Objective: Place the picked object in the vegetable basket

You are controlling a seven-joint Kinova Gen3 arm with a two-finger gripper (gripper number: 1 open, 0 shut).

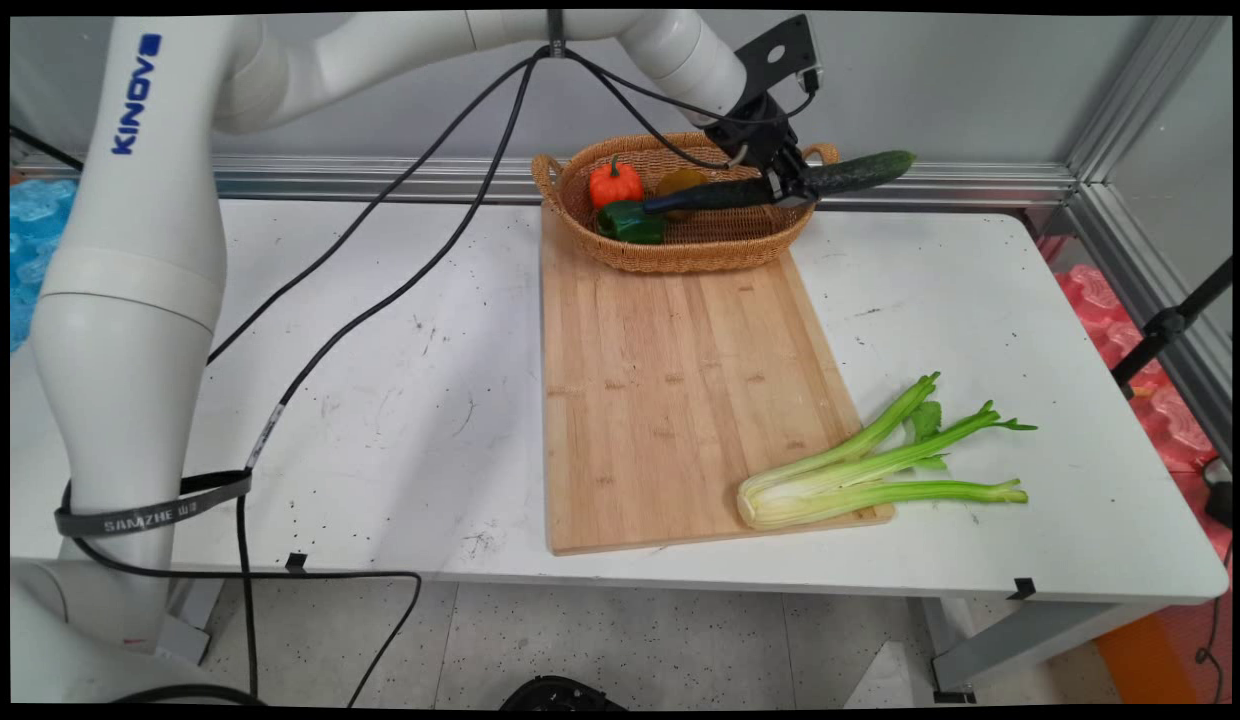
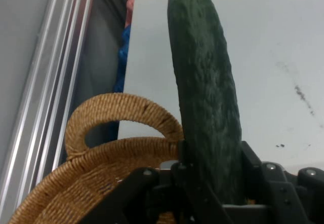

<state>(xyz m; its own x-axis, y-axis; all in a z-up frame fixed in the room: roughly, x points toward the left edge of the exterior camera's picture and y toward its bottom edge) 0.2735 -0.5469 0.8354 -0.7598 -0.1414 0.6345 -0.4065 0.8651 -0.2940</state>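
Observation:
My gripper is shut on a long dark green cucumber, held roughly level above the right end of a wicker basket. One end of the cucumber reaches over the basket's inside, the other sticks out past its right handle. In the hand view the cucumber rises from between the fingers, with the basket's handle just left of it. In the basket lie an orange-red pepper, a green pepper and a brownish item.
The basket stands at the far end of a wooden cutting board. A bunch of celery lies across the board's near right corner and the white table. Black cables hang from the arm on the left.

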